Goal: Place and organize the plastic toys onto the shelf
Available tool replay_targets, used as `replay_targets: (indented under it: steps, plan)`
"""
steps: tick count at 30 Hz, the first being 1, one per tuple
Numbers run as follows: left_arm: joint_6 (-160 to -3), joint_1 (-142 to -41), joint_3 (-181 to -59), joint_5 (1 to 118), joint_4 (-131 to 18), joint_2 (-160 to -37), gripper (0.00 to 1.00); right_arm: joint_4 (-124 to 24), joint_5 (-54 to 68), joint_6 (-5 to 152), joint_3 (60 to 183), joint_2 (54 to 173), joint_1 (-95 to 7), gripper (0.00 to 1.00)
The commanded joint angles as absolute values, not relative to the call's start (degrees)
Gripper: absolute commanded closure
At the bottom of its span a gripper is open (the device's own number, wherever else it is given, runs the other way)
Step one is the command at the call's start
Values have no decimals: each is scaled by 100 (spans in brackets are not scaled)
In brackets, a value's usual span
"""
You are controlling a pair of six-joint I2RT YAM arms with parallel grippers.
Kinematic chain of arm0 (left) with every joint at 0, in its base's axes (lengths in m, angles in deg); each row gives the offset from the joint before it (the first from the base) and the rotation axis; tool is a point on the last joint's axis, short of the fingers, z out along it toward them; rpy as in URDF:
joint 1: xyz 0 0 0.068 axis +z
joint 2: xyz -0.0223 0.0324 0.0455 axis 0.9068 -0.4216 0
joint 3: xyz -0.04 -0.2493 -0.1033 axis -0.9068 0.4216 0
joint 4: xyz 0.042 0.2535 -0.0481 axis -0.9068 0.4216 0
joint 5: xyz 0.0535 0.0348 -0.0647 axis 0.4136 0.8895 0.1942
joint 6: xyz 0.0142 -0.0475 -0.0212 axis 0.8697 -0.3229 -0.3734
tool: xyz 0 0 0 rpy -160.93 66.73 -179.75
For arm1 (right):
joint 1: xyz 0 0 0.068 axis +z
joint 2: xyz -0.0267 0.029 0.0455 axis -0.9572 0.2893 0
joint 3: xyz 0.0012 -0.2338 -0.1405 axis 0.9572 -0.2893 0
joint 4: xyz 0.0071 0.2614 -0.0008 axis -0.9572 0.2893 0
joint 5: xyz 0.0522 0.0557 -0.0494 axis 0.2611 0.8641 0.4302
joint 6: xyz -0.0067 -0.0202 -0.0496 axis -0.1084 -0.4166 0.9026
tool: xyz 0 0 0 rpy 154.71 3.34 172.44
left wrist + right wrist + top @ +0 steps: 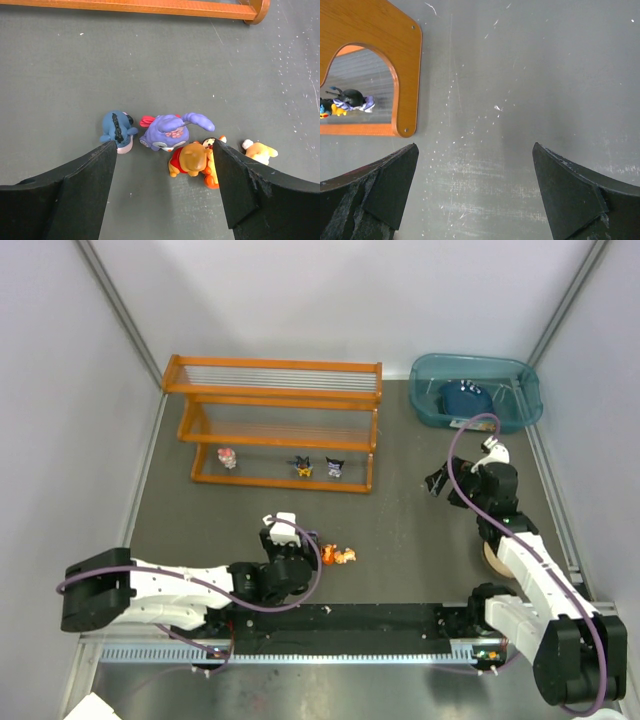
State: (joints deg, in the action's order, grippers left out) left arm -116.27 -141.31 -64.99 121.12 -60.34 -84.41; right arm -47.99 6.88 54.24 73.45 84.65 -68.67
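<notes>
We see a scuffed grey mat (420,520), white walls (350,290), shelf (272,365) at eleven o'clock; left gripper (165,143), right gripper (475,145) gape empty.

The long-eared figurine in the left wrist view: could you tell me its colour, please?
The long-eared figurine is purple, clearest in the left wrist view.
</notes>
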Motion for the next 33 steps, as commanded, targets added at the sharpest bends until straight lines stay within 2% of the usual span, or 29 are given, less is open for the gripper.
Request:
replay_targets:
  steps: [1, 9, 22, 33]
  plan:
    - [-11712, -14153, -6625, 12300, -6512, -8571, 18, -5006, 818, 5482, 7378, 8577, -6817, 1]
    - [-11817, -14153, -6660, 12396, -6609, -8887, 21, -5023, 862, 5490, 7396, 8674, -6817, 1]
    - [-11835, -14153, -6713, 12520, -6636, -9151, 33, -5014, 844, 5499, 7396, 8701, -6800, 1]
    - [-11870, -14153, -6687, 12520, -6609, -9151, 49, -5014, 853, 5490, 7396, 8736, -6809, 1]
